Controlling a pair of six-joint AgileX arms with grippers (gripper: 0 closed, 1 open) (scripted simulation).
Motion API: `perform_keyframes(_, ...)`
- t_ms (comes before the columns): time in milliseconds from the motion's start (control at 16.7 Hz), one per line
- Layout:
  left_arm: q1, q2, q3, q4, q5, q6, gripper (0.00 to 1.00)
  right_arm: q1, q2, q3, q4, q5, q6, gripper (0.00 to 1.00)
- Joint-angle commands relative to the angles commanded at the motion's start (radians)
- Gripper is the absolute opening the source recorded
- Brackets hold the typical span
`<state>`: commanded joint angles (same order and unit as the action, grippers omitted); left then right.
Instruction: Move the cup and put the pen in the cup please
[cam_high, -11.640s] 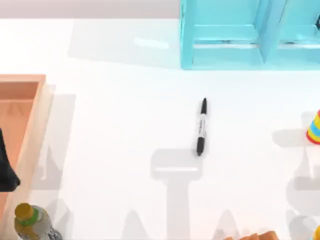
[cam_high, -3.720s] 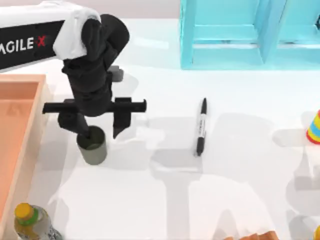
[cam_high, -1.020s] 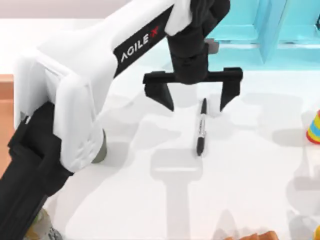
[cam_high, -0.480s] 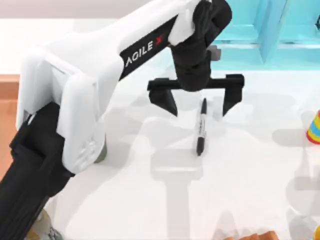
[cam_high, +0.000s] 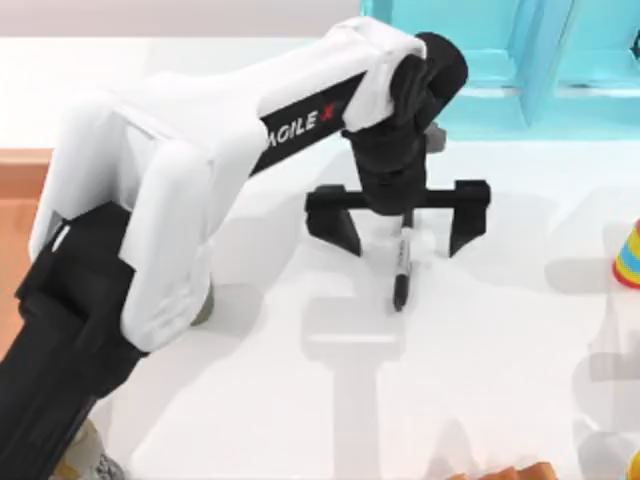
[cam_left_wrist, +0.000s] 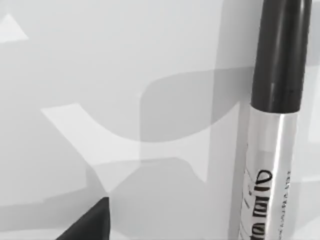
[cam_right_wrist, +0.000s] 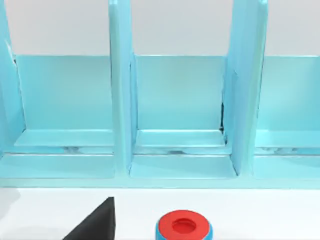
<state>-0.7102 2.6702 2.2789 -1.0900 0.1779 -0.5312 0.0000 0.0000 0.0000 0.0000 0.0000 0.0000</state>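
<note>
left end effector (cam_high: 397, 222) lowered, spread wide astride pen (cam_high: 401, 268) | white table (cam_high: 480, 330) | turquoise shelf (cam_high: 500, 70) behind

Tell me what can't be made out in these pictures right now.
- The cup: top view, nearly all hidden behind the left arm; its inside can't be checked.
- The pen: top view, its upper end is covered by the left pincer; left wrist view, the picture's edges cut off both ends.
- The bottle: top view, mostly hidden by the arm and cut by the bottom edge.
- The right pincer: right wrist view, just one dark fingertip.
</note>
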Motion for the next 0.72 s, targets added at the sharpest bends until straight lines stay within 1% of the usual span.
perform_keyframes(240, 0.000, 0.000, -0.002, 0.002, 0.000, 0.000, 1.00, 0.000, 0.000, 0.000, 0.000, 0.000, 0.000, 1.00)
perform_keyframes(720, 0.000, 0.000, -0.002, 0.002, 0.000, 0.000, 0.40, 0.000, 0.000, 0.000, 0.000, 0.000, 0.000, 1.00)
